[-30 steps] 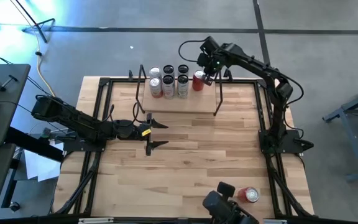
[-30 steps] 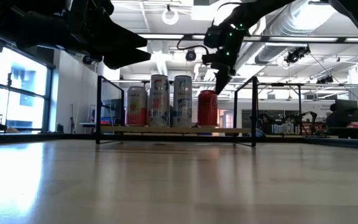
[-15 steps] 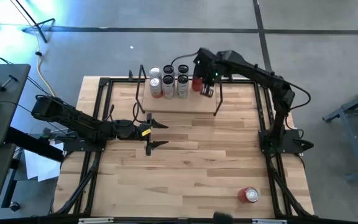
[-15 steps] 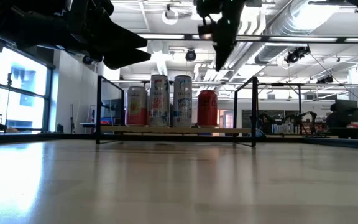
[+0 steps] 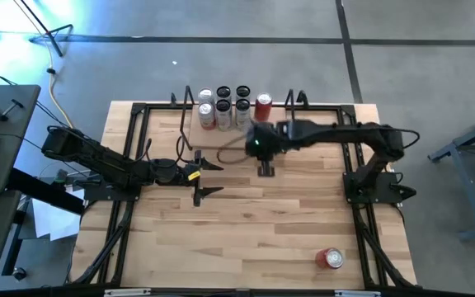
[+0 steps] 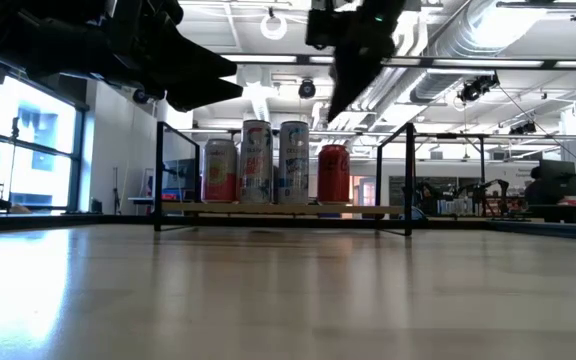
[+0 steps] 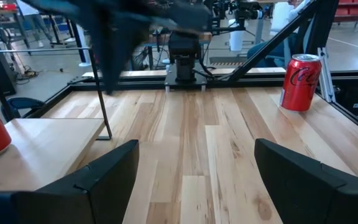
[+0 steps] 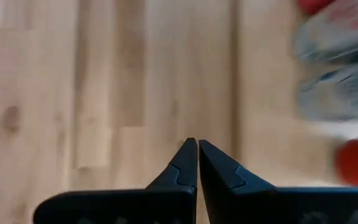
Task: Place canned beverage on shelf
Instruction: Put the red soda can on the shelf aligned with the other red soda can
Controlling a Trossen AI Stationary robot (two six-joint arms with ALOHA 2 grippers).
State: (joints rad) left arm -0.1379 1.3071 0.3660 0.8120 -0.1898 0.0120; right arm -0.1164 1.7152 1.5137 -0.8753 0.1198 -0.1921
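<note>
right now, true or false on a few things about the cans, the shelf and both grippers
1. The red can stands upright on the shelf. True.
2. The right gripper holds a can. False: it is shut and empty, above the table in front of the shelf.
3. The left gripper is open. True.
4. No can remains off the shelf. False: a red cola can stands on the table near the front edge.

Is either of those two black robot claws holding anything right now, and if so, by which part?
Nothing is held. The right gripper is shut on empty air above the wooden tabletop; the left gripper is open, with nothing between its fingers.
</note>
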